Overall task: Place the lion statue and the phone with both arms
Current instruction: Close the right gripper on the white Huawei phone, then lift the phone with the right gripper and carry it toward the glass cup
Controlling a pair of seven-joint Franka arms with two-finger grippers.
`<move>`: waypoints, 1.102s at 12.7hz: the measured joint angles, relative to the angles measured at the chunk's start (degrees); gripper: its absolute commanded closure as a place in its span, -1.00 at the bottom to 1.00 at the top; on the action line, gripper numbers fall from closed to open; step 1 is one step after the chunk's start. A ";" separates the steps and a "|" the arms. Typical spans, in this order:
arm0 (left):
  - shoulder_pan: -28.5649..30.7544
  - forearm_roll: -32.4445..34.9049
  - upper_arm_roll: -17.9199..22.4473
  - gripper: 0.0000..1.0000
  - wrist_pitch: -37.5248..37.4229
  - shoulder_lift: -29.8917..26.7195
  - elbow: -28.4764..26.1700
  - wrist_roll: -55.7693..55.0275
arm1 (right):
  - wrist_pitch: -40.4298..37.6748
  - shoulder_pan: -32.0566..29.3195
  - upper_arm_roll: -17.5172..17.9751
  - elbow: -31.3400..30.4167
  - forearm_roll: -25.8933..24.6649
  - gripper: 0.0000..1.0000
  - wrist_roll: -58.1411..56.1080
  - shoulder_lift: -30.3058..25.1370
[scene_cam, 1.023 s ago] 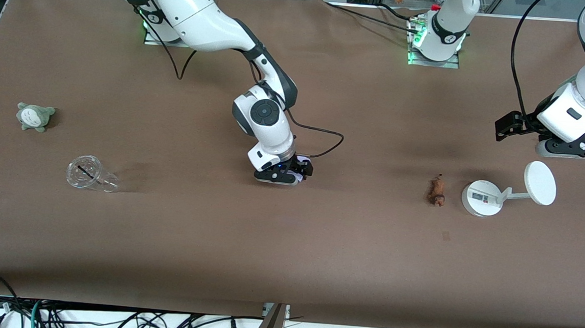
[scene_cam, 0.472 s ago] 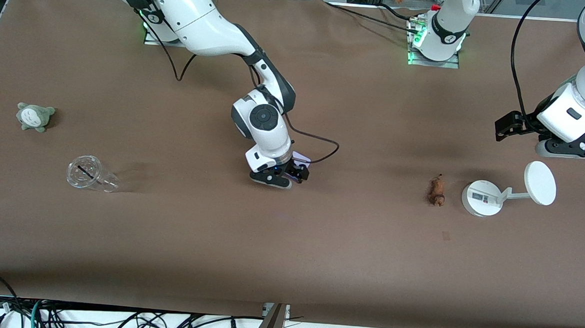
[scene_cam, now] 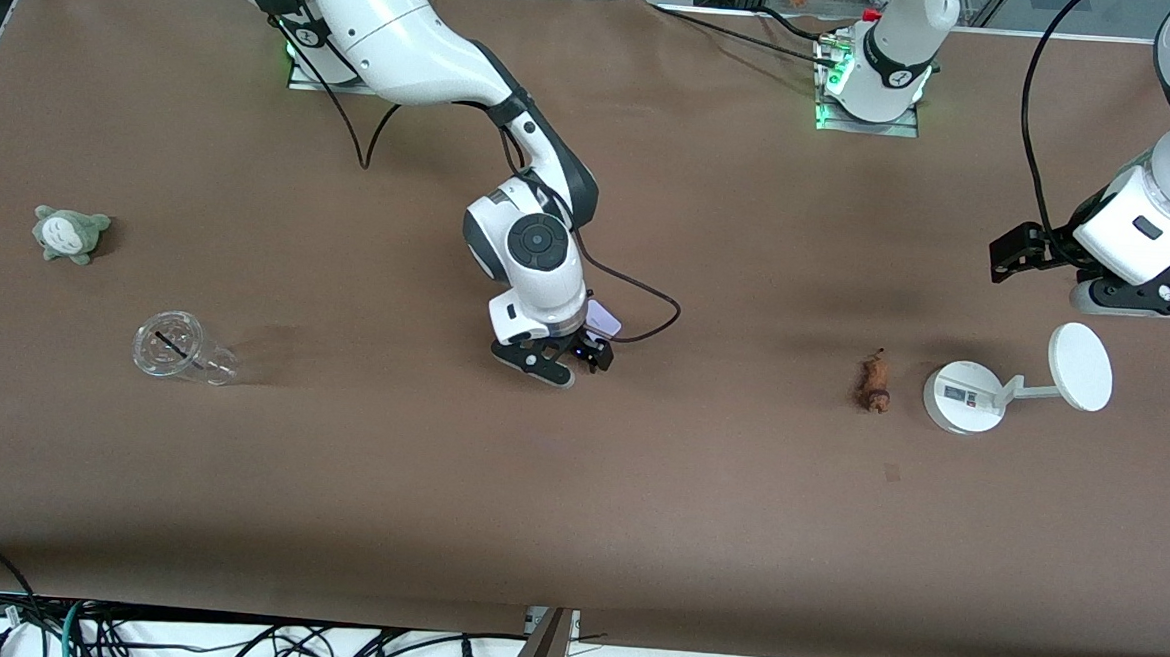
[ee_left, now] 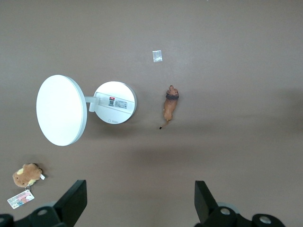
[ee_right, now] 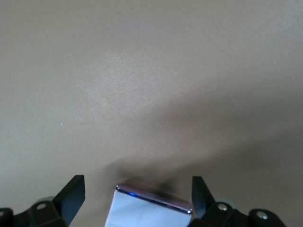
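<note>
The phone [scene_cam: 603,319], a pale lavender slab, lies on the middle of the brown table, partly hidden under the right hand. My right gripper [scene_cam: 563,357] hangs low over it and is open. In the right wrist view the phone's [ee_right: 150,209] purple-edged end sits between the spread fingers of the right gripper [ee_right: 137,194], with a gap on at least one side. The lion statue [scene_cam: 875,383], small and orange-brown, lies beside the white stand toward the left arm's end. My left gripper [scene_cam: 1142,296] waits high over that end, open and empty, and is the gripper [ee_left: 140,194] looking down on the lion statue [ee_left: 170,106].
A white stand [scene_cam: 964,396] with a round disc [scene_cam: 1081,367] lies next to the lion. A clear plastic cup [scene_cam: 175,347] lies on its side and a grey-green plush [scene_cam: 69,232] sits toward the right arm's end. A small brown tagged plush [ee_left: 26,176] shows in the left wrist view.
The right hand has tilted and shifted slightly toward the right arm's end, uncovering more of the phone, which stays put. The left arm has not moved.
</note>
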 measured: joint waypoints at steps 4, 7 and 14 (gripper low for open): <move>0.00 0.00 0.00 -1.00 0.00 0.00 0.00 0.00 | -2.56 0.00 -0.40 0.03 0.07 -1.00 9.29 0.02; 0.00 0.00 0.00 -1.00 0.00 0.00 0.00 0.00 | -6.35 0.44 0.04 0.51 0.10 -1.00 13.43 0.02; -0.02 0.00 -0.06 -1.00 0.00 0.00 0.00 0.00 | -6.45 2.64 0.31 2.51 0.09 -1.00 15.03 0.66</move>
